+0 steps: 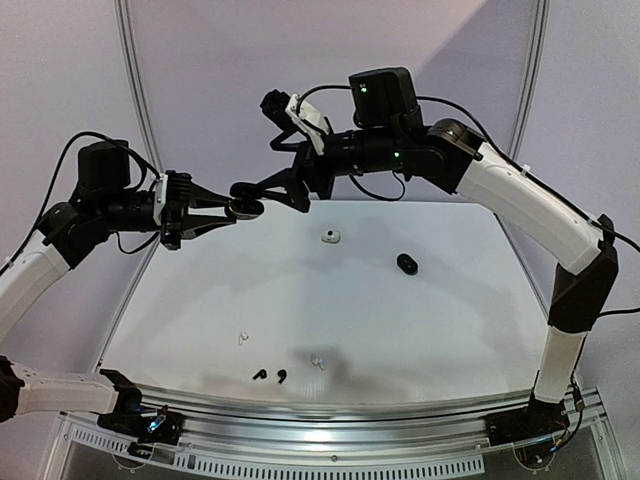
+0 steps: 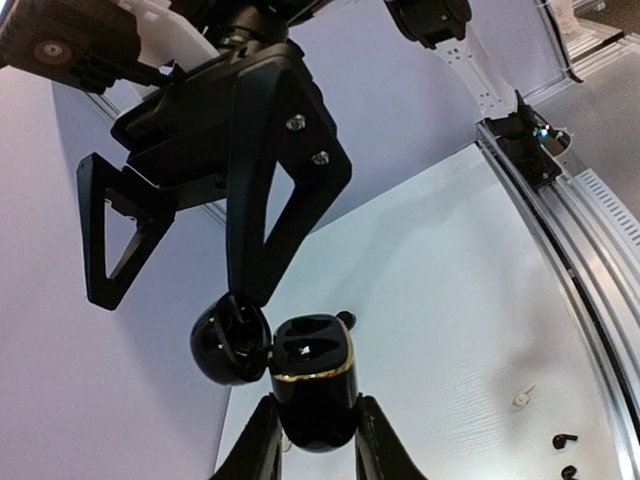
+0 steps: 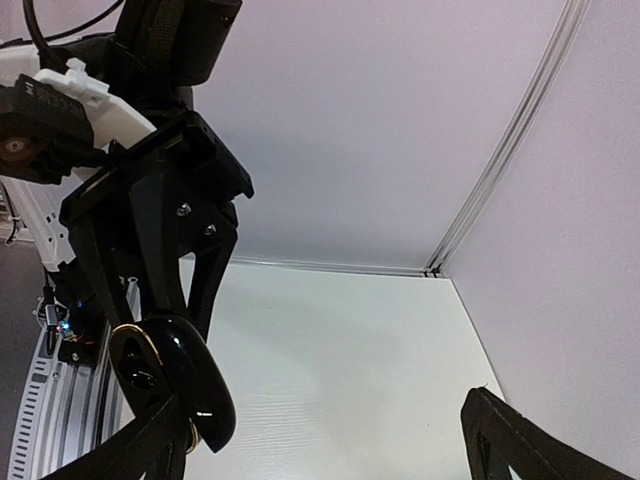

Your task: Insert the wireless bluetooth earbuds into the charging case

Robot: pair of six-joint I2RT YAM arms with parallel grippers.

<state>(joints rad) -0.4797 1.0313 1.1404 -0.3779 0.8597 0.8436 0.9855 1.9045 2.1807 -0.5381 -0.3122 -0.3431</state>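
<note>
The left claw (image 2: 318, 425) should hold the black charging case (image 2: 312, 390) steady and level, with the lid (image 2: 230, 345) up. The earbuds (image 1: 260, 375) lie on the table (image 1: 400, 330), well below the case. The left claw is clenched on the case. The right claw (image 2: 175, 298) is spread wide and grasps nothing; one finger seems to touch the lid.

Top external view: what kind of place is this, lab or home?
Probably a robot lab test cell: white table with an aluminium rail along its near edge, closed in by plain pale panel walls.
</note>
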